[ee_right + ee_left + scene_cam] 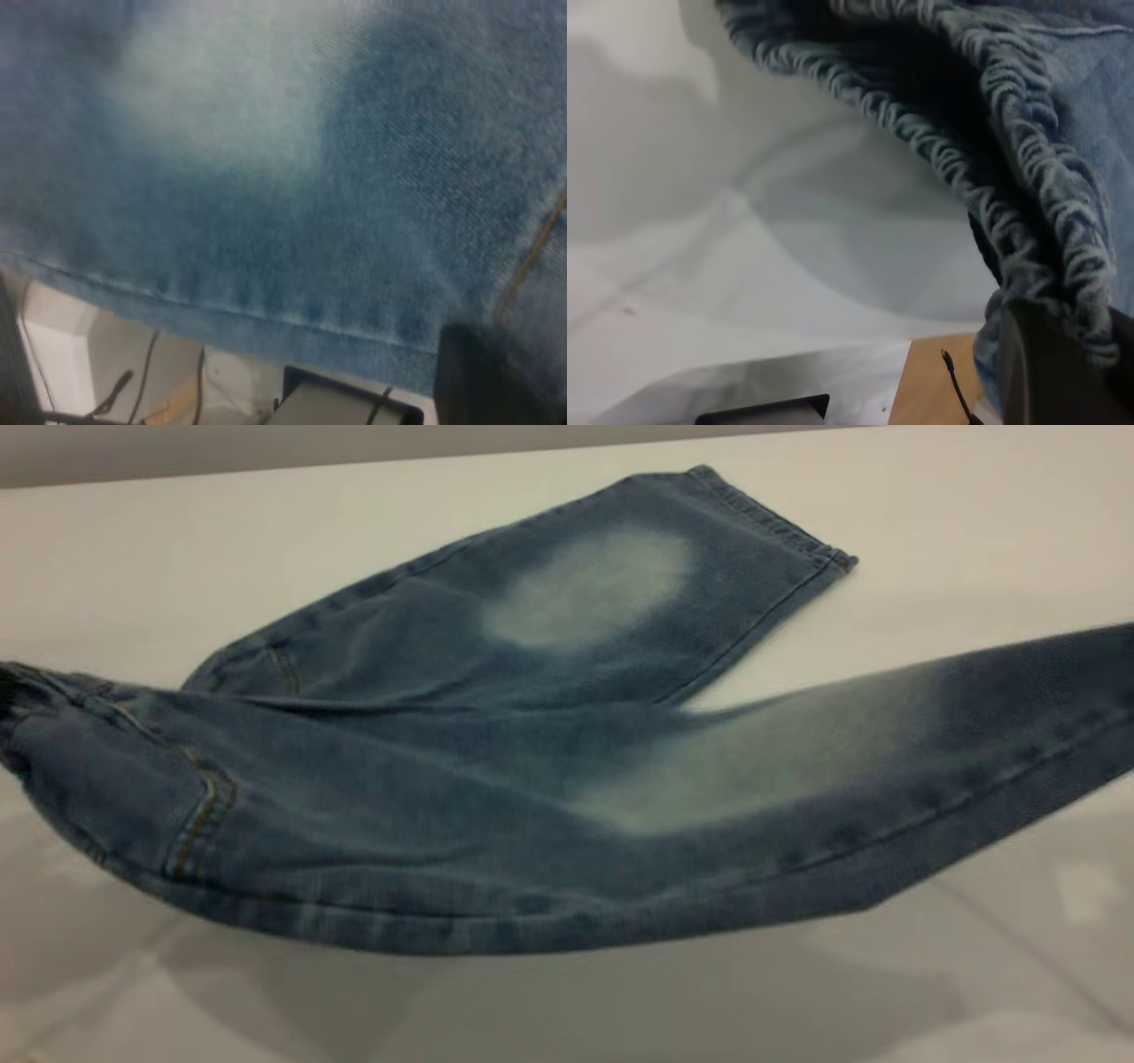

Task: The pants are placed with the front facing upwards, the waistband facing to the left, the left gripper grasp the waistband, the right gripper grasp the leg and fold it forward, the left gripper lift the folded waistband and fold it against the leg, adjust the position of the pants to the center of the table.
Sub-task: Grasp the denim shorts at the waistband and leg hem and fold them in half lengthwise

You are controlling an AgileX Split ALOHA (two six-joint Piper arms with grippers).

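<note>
Blue denim pants are stretched across the white table. The near leg, with its pale oval, hangs lifted above the tabletop and casts a shadow below. The far leg lies flat, hem toward the back right. In the left wrist view the ruffled waistband runs into my left gripper, a dark wedge shut on it. The right wrist view is filled with the leg, and my right gripper is shut on its edge. Neither gripper shows clearly in the exterior view.
The table's back edge lies just beyond the far leg. Below the lifted cloth the wrist views show a tan surface, a thin black cable, a dark-edged box and loose wires.
</note>
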